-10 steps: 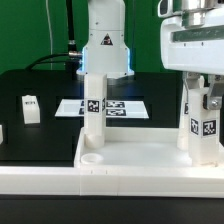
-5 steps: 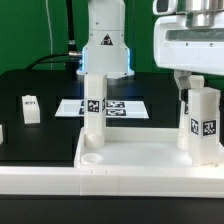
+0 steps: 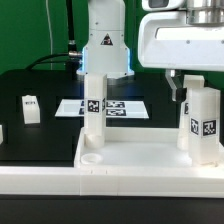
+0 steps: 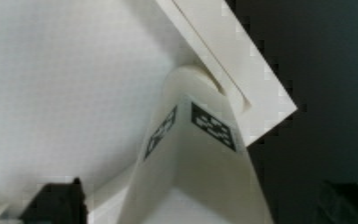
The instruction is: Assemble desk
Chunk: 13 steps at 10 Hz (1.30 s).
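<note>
In the exterior view, the desk slab [image 3: 140, 165] lies rim-up on the black counter [image 3: 50, 135], so its corner sockets face upward to take legs. Three legs stand upright in it, the left leg [image 3: 93, 105], the right leg and one behind the right leg [image 3: 205, 122]. The end effector [image 3: 192, 84] hangs at the right leg's top with its fingers apart, clamping nothing, and that leg looks seated. A loose leg [image 3: 30, 108] waits on the counter.

In the wrist view, the right leg [image 4: 202, 150] rises between the widely spread fingertips [image 4: 55, 200], with the desk slab [image 4: 69, 90] beneath.

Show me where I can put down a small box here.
Free: the black table between the loose white piece and the marker board; the desk floor between its upright legs. Crowded: the leg on the exterior view's right, under the gripper.
</note>
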Motion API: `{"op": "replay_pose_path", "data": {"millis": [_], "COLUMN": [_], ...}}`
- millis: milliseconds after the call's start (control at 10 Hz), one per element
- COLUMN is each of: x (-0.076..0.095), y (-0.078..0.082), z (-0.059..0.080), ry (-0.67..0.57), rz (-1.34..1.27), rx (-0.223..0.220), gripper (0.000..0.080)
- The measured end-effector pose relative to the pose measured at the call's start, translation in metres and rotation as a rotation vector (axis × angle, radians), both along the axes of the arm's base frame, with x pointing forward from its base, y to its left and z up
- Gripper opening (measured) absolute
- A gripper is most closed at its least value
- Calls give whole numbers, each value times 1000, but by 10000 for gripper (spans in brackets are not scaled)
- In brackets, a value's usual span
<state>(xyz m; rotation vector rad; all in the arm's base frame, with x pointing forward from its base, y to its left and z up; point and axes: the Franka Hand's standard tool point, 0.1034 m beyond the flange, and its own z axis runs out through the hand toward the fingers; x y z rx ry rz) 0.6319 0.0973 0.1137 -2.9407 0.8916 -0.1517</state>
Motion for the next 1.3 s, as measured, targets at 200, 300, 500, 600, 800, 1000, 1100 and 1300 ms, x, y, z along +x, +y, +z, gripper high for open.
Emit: {"op": "replay_pose_path", "data": {"millis": [200,300,500,600,800,1000,1100,1300], "x": [0,0,-2,-2,-2,-2,-2,-2], "y": [-1,0,2,2,2,1,1,1], "z": [0,-1,-3,-4,-4,-4,-4,-4], "ry": [-3,-4,-1,-2,0,3,3,4], "rz": [111,200,358,448,596,650,649,647], "rx": [-16,-36,-68,-83,-114,-128,-128,-128], "gripper": [649,649,649,649,627,431,431,288]}}
